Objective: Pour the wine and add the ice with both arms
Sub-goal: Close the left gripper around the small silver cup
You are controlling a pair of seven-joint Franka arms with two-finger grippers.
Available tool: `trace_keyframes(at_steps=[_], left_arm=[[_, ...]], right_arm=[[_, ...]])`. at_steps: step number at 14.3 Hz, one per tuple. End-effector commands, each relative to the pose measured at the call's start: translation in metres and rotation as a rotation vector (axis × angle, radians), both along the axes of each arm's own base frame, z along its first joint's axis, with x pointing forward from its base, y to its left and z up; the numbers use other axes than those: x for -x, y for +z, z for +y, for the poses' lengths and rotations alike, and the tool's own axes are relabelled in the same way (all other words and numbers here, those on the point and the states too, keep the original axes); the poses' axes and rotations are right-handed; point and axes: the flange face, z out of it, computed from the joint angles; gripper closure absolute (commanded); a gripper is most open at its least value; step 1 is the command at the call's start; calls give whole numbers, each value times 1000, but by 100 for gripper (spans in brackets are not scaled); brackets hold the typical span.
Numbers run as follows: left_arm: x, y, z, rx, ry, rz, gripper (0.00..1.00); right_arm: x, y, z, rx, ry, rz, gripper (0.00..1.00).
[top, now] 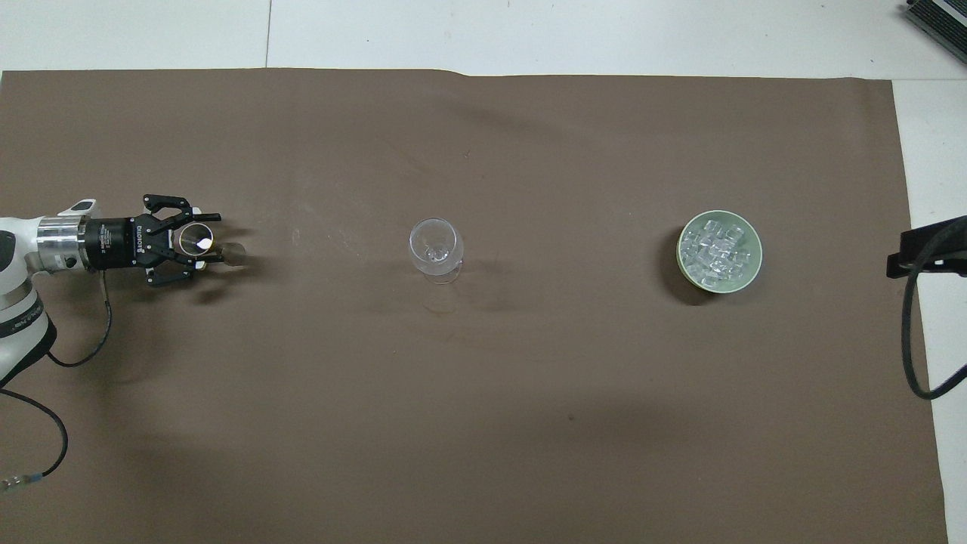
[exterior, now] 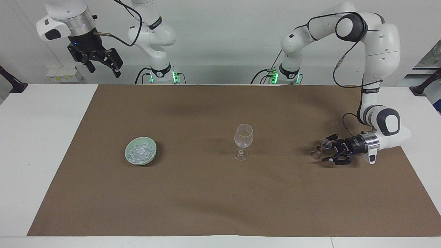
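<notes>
We find the left gripper [exterior: 326,152] low over the brown mat [exterior: 213,193] at the left arm's end of the table [exterior: 41,144], lying level and pointing toward the middle of the mat; its fingers stand on either side of a small clear measuring cup [exterior: 320,148], drawn in close to it; whether they already press on the cup we cannot tell. In the overhead view the same gripper [top: 202,242] brackets the cup's round mouth [top: 196,242], and the cup stands on the mat.

We find the stemmed glass [exterior: 243,141] upright near the middle of the mat, well apart from the cup, and it looks unfilled.

We find the ice [exterior: 140,152] heaped in a pale green bowl [exterior: 129,158] toward the right arm's end of the table, about level with the glass; the overhead view shows the cubes [top: 716,249] filling the bowl [top: 752,264].

We find the right gripper [exterior: 103,67] raised high beside the right arm's base, over the table's edge at that end, waiting; its fingers are spread apart and hold nothing.
</notes>
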Motion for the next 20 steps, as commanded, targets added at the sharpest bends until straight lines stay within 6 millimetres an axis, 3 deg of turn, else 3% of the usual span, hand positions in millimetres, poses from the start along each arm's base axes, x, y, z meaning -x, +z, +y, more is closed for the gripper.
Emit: trace_keyframes(at_steps=[1, 4, 9, 12, 20], left_arm=[[6, 5, 0, 3, 19, -9, 43], [5, 6, 1, 2, 22, -12, 58], [5, 6, 5, 3, 26, -12, 75], [6, 6, 6, 4, 27, -11, 100], [4, 14, 6, 38, 11, -11, 100]], right_arm=[[5, 2, -1, -9, 20, 1, 0], [5, 2, -1, -9, 20, 1, 0], [5, 3, -1, -9, 20, -1, 0], [5, 3, -1, -9, 20, -1, 0], [5, 3, -1, -9, 20, -1, 0]])
